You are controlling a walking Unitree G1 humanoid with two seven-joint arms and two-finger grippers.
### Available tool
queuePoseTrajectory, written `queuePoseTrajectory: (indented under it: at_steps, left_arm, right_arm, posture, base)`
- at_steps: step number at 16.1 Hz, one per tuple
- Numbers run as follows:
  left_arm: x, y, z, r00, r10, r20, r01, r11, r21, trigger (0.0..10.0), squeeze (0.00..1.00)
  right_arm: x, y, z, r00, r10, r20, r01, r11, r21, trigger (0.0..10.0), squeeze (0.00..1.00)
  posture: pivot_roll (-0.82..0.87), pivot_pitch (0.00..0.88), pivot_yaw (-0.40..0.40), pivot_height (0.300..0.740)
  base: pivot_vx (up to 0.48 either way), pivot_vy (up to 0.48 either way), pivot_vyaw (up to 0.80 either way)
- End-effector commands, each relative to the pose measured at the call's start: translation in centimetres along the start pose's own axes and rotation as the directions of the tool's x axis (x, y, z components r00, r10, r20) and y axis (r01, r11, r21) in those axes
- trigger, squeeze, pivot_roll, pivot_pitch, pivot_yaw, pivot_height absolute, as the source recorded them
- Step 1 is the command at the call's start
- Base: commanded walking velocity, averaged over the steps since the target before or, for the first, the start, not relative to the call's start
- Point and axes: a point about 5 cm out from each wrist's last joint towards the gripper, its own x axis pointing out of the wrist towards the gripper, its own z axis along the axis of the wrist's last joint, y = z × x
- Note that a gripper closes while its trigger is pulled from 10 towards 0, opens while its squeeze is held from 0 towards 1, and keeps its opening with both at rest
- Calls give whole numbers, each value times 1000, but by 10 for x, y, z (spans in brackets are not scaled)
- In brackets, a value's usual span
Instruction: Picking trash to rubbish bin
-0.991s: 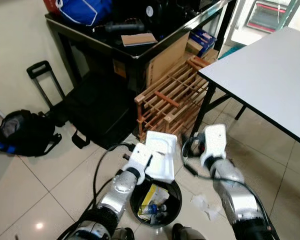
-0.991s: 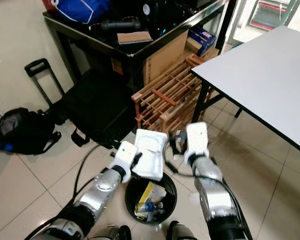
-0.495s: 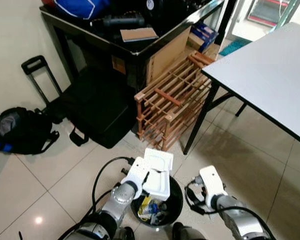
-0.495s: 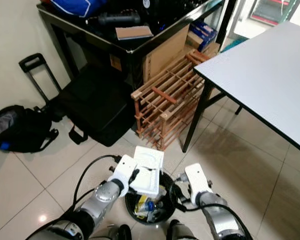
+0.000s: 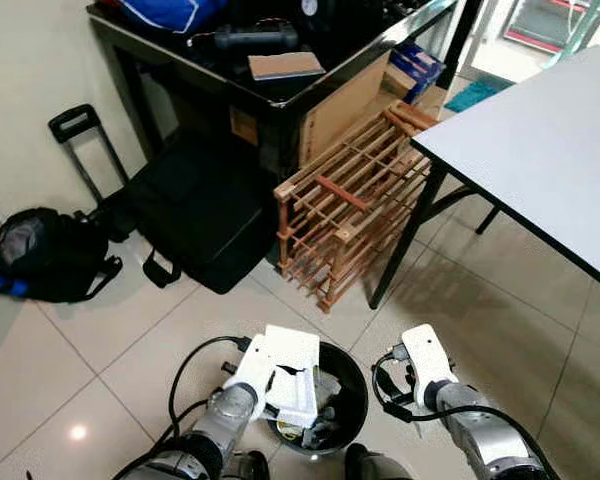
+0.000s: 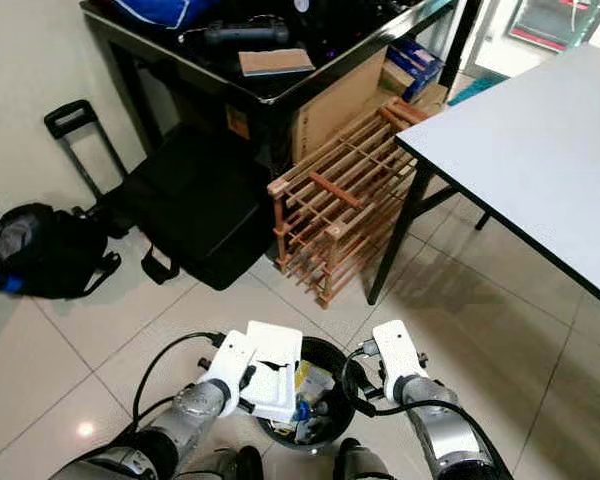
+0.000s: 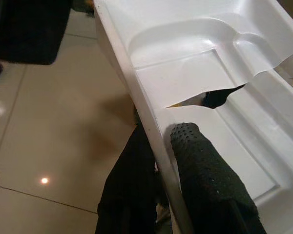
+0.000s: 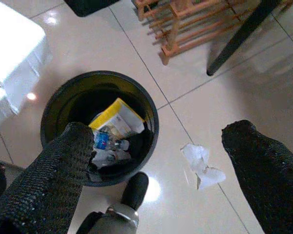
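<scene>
White foam, one cracked takeaway tray, sits pinched between the left gripper's two fingers, which are clamped on its rim, held over the one black rubbish bin at its 9 o'clock edge; the bin holds a yellow carton, a small bottle and other scraps, their print too small to read; the right gripper hangs at the bin's 3 o'clock with fingers spread wide apart, nothing between them; one crumpled white tissue lies on the tiles just beside the bin; one wooden rack stands at 12 o'clock, beside a black table.
</scene>
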Motion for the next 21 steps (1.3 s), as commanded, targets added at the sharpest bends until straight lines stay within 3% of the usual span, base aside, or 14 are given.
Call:
queuePoseTrajectory:
  at_steps: [1, 4, 8, 9, 10, 14, 15, 16, 18, 21]
  left_arm:
    - [0, -11, -3, 999, -40, -25, 41, 999, 17, 10000, 0]
    - [3, -27, 11, 994, -103, 26, 102, 994, 35, 10000, 0]
    - [3, -31, 14, 993, -116, 36, 114, 993, 35, 10000, 0]
    - [3, -32, 15, 991, -124, 42, 122, 992, 32, 10000, 922]
    - [3, -32, 15, 991, -128, 44, 127, 991, 33, 10000, 1000]
    - [3, -35, 18, 985, -162, 56, 161, 987, 26, 10000, 1000]
    - [3, -37, 19, 985, -163, 55, 162, 986, 36, 10000, 769]
    - [3, -37, 18, 986, -159, 52, 157, 987, 44, 10000, 0]
    - [4, -33, 20, 988, -143, 64, 141, 990, 26, 10000, 0]
    - [3, -7, 42, 980, -30, 197, 40, 998, -49, 10000, 0]
  right_arm:
    - [-1, 1, 1, 1000, 8, 6, -8, 1000, 15, 10000, 0]
    - [-5, 1, 5, 1000, 12, 24, -12, 1000, 14, 10000, 0]
    - [-7, 2, 6, 1000, 11, 28, -11, 1000, 16, 10000, 0]
    - [-7, 2, 7, 1000, 9, 30, -9, 1000, 18, 10000, 0]
    - [-7, 2, 7, 999, 7, 31, -8, 1000, 21, 10000, 0]
    - [-7, 3, 8, 999, 0, 33, -1, 999, 34, 10000, 0]
    - [-7, 4, 7, 999, -1, 32, 0, 999, 36, 10000, 0]
    - [-8, 4, 7, 999, -2, 32, 0, 999, 38, 10000, 0]
    - [-8, 3, 7, 999, -5, 32, 3, 999, 41, 10000, 0]
    - [-5, 3, 12, 999, -14, 50, 12, 999, 48, 10000, 0]
  posture:
    - [-99, 188, 4, 740]
    - [-117, 193, -2, 740]
    - [-124, 193, -1, 740]
    - [-124, 195, 1, 740]
    - [-124, 196, 2, 740]
    - [-124, 203, 11, 740]
    - [-124, 206, 12, 740]
    - [-123, 208, 12, 740]
    - [-119, 211, 14, 740]
    - [-97, 203, 22, 740]
  base:
    - [0, 0, 0]
    - [0, 0, 0]
    - [0, 0, 0]
    - [0, 0, 0]
    - [0, 0, 0]
    - [0, 0, 0]
    - [0, 0, 0]
    - [0, 0, 0]
    - [0, 0, 0]
    - [0, 0, 0]
